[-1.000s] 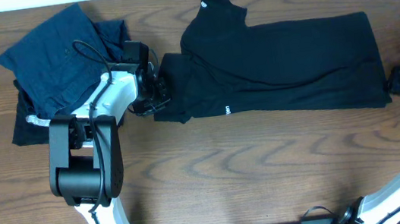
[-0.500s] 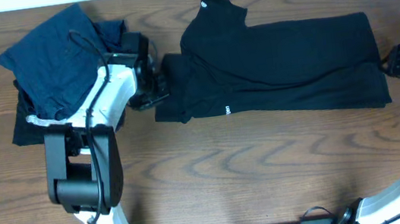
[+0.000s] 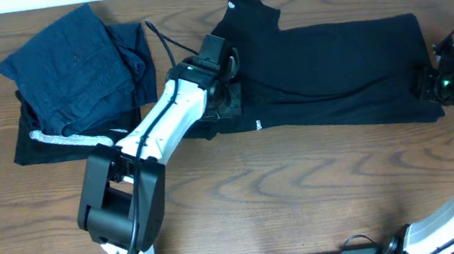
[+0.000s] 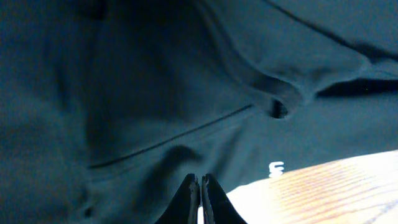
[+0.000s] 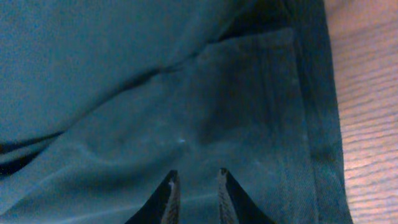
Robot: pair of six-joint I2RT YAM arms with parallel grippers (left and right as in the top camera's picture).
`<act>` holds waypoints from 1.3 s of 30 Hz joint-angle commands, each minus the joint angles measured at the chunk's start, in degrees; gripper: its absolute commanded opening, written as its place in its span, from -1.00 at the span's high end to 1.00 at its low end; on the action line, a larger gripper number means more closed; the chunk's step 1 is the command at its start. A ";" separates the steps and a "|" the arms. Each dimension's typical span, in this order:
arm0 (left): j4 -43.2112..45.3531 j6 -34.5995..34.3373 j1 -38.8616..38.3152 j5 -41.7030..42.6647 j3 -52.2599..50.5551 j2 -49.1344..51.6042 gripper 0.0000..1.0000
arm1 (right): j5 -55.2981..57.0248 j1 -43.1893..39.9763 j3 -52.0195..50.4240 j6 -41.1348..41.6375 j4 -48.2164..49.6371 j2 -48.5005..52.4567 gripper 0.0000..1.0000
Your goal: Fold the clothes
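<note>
The black top (image 3: 332, 62) lies spread across the middle and right of the table (image 3: 304, 187). Its high collar (image 3: 242, 5) points to the far side, its long body runs off to the right, and a small white logo print (image 3: 258, 125) shows on the near edge. It is mostly flat, with soft ridges near its left end, where the cloth looks bunched rather than squared off. The left gripper (image 3: 228, 96) sits over that left end, just below the collar. In the left wrist view its fingers are pressed together some way above the fabric, close to a puckered fold, but I cannot tell whether any cloth is caught between them. At the opposite end, the right gripper (image 3: 428, 85) hangs over the right edge of the top with its fingers spread. The right wrist view shows both tips above the hemmed border (image 5: 317, 112) with nothing between them. I judge the fold to be at an early stage: the left end lies still while the right arm lines up on the hem. The next move seems to call for the right fingers to lower and close on the hem's edge. The right end could then be lifted and carried leftward over the body, with the layers kept even so that no crease is trapped. Far to the left, well apart from the top, a heap of navy garments (image 3: 72, 64) rests on a black folded piece (image 3: 30, 149) with a pale stripe.
</note>
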 commanded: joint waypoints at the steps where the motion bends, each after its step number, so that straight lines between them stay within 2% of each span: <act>1: 0.85 0.92 -0.37 -0.46 0.46 0.92 0.87 | 1.73 0.59 -3.43 1.25 2.64 0.42 0.64; 8: 2.54 -0.04 -0.70 4.04 0.39 4.50 0.88 | 1.73 0.59 -6.25 1.25 6.73 0.42 0.66; 26: 7.21 -1.27 -2.36 3.82 0.31 9.75 0.88 | 1.73 0.59 -6.25 1.90 7.10 0.42 0.66; 39: 11.52 -1.88 -2.36 3.82 1.09 8.68 0.88 | 1.73 0.59 -6.25 1.90 7.10 0.42 0.65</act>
